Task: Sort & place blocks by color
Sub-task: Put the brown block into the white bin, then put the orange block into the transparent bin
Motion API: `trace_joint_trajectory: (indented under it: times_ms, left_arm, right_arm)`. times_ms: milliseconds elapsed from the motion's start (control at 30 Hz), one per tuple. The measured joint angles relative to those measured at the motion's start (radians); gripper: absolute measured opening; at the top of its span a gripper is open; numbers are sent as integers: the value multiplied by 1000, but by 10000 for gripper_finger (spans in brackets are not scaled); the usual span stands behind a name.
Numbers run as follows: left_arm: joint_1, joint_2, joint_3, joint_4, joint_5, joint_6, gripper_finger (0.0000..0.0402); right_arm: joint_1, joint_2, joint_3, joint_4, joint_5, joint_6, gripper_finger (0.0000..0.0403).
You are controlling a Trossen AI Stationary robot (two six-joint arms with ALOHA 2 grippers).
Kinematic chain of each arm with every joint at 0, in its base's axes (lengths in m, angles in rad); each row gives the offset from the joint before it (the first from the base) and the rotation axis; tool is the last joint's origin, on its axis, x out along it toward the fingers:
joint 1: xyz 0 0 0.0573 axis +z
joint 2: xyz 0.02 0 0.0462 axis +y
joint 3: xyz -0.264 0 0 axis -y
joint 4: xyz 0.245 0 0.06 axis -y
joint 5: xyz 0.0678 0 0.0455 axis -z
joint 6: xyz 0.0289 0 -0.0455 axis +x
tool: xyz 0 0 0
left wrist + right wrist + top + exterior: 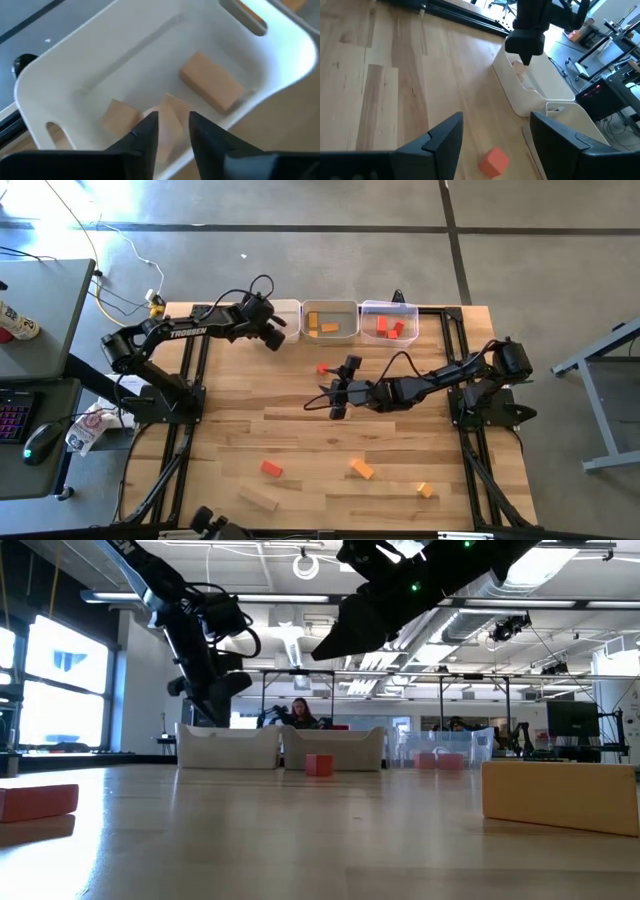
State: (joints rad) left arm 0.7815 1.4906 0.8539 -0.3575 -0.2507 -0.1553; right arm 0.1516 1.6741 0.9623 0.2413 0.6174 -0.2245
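Note:
My left gripper (274, 336) hangs over the white bin (287, 314), partly open above a light wood block (169, 116). Two more light wood blocks (212, 82) lie on the bin's floor. My right gripper (338, 392) is open and raised above the mid table. A red cube (323, 367) rests on the table just beyond its fingers, toward the bins; it also shows as the red cube (494, 161) ahead of the open right gripper (492, 135). The middle bin (331, 308) holds orange blocks and the clear bin (391, 308) holds red ones. My left gripper holds nothing between its two fingers (149, 131), coming from above and pointing down into the white bin. The block lies in the bin with the others.
Near the table's front edge lie a red block (271, 469), two orange blocks (361, 470) (425, 491) and a light wood bar (258, 499). The three bins stand in a row at the far edge. Bare wood lies between the rows. A person (299, 712) sits in the room behind.

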Motion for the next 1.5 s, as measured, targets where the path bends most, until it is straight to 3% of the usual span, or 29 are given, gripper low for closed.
trace_joint_trajectory:
  times_ms: [233,367,633,733,933,1500]
  left_arm:
    - [0,0,1,-15,35,3,158]
    - [0,-5,51,-108,44,13,186]
    - [-70,-6,146,-323,264,96,195]
    - [-135,-6,146,-346,344,120,195]
    - [-321,-6,146,-362,363,133,195]
    - [-823,-6,146,-402,285,-5,195]
  right_arm:
    - [0,0,0,-5,0,0,217]
    - [0,0,0,-18,-5,20,217]
    - [0,0,0,-21,-31,26,217]
    - [0,0,0,-21,-31,26,217]
    - [0,0,0,-26,-31,26,217]
    - [0,0,0,-69,-31,69,217]
